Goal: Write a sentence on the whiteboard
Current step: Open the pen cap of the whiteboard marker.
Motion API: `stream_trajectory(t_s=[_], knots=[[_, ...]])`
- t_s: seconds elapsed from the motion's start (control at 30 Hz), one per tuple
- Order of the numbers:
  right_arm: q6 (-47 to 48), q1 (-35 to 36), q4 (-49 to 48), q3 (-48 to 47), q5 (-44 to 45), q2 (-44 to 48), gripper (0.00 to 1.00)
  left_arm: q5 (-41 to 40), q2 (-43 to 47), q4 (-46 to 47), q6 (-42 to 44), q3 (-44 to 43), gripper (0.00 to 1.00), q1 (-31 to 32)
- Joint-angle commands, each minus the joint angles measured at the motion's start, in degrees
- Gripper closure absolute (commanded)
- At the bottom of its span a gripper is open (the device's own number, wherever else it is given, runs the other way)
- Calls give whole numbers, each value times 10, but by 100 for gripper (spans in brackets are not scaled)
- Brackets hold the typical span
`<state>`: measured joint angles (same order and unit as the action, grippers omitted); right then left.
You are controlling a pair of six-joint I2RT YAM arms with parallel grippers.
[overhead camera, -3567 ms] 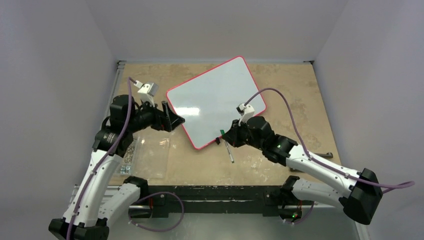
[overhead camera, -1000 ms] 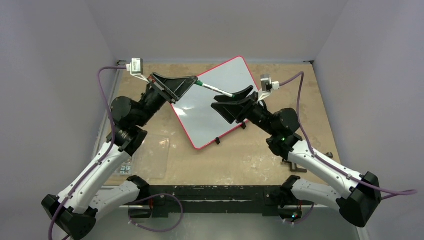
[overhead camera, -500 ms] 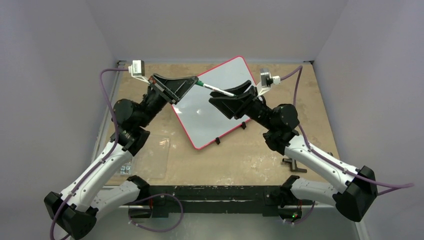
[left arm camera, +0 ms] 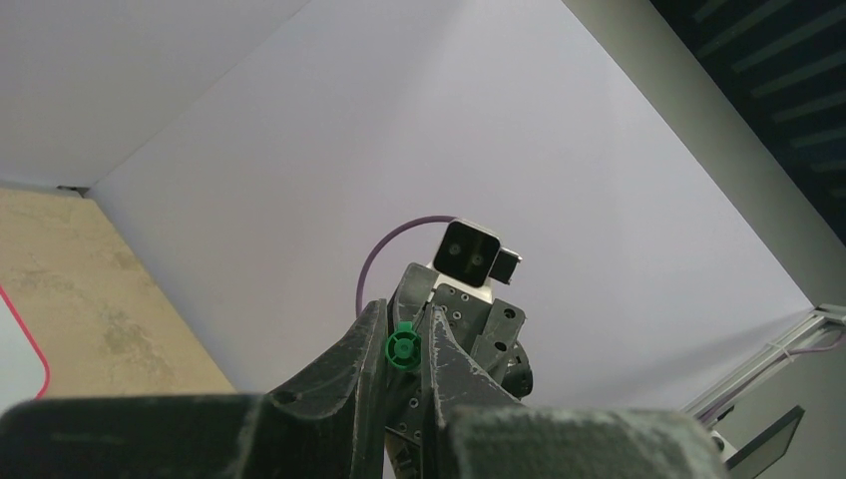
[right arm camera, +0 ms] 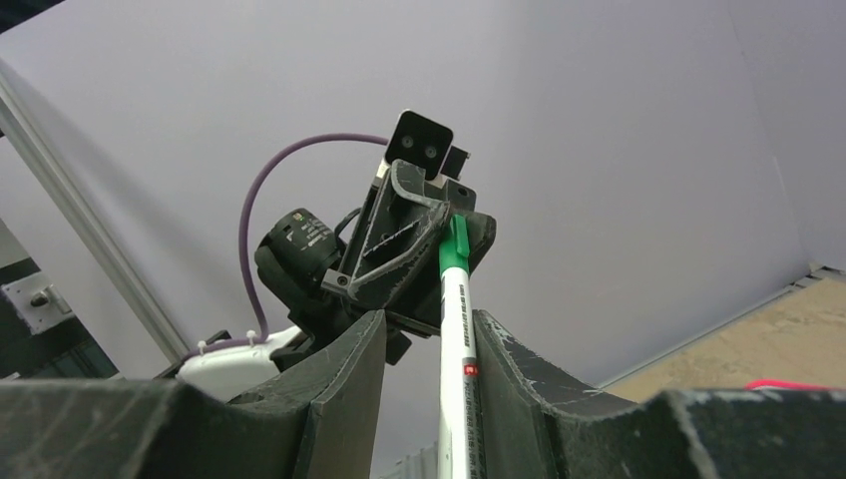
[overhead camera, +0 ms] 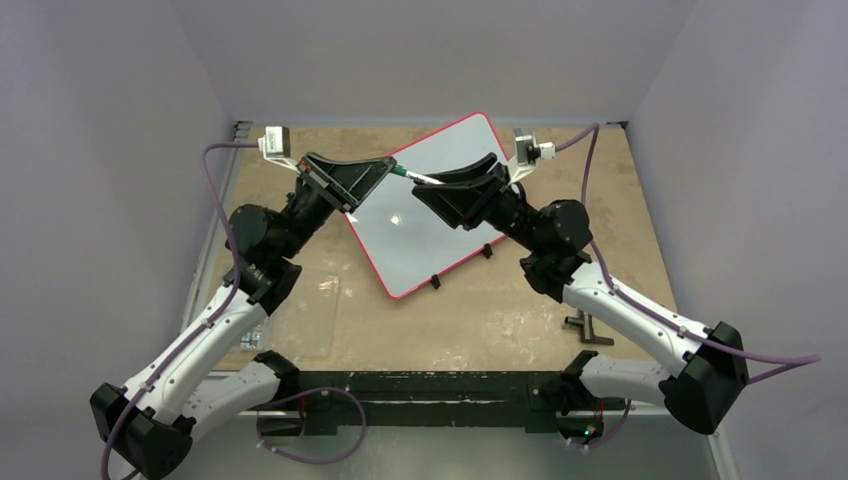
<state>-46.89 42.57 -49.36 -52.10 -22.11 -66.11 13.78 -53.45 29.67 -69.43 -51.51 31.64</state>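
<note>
Over the tan table (overhead camera: 520,320) and whiteboard (overhead camera: 420,250), left hand (left arm camera: 404,334) and right hand (right arm camera: 424,334) both grip one marker (right arm camera: 455,299).

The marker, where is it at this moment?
In the top view the marker is held between the left gripper and right gripper, over the far left edge of the whiteboard.

Soft, even light from overhead fills all three views. The glossy whiteboard (overhead camera: 420,250) shows one small bright glare spot. Shadows on the desk (overhead camera: 500,320) are faint. In both wrist views the near jaws are blurred along the bottom edge.
</note>
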Motion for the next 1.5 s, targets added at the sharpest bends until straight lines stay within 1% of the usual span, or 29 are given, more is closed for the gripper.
stream_trajectory(t_s=[0.0,0.4,0.57,0.63,0.73,0.8,1.0,1.2,1.47], knots=[[1,-2,-26,-32,2,-4,65,13,10,35,8,15,100,-1],[-3,-2,-20,-44,7,-28,77,23,6,53,7,30,100,0],[-3,-3,-21,-43,18,-27,86,21,8,53,7,37,100,0],[-3,-2,-22,-42,21,-27,85,20,8,53,8,37,100,0],[-2,-2,-25,-44,18,-27,76,20,7,53,7,39,100,0],[-2,-2,-26,-44,17,-27,74,20,7,55,6,41,100,0],[0,-2,-27,-43,21,-24,74,18,13,50,8,41,100,-1],[-2,-2,-32,-44,21,-29,79,21,12,51,4,45,100,-1],[-4,-3,-38,-39,26,-29,81,22,19,44,3,51,100,1]])
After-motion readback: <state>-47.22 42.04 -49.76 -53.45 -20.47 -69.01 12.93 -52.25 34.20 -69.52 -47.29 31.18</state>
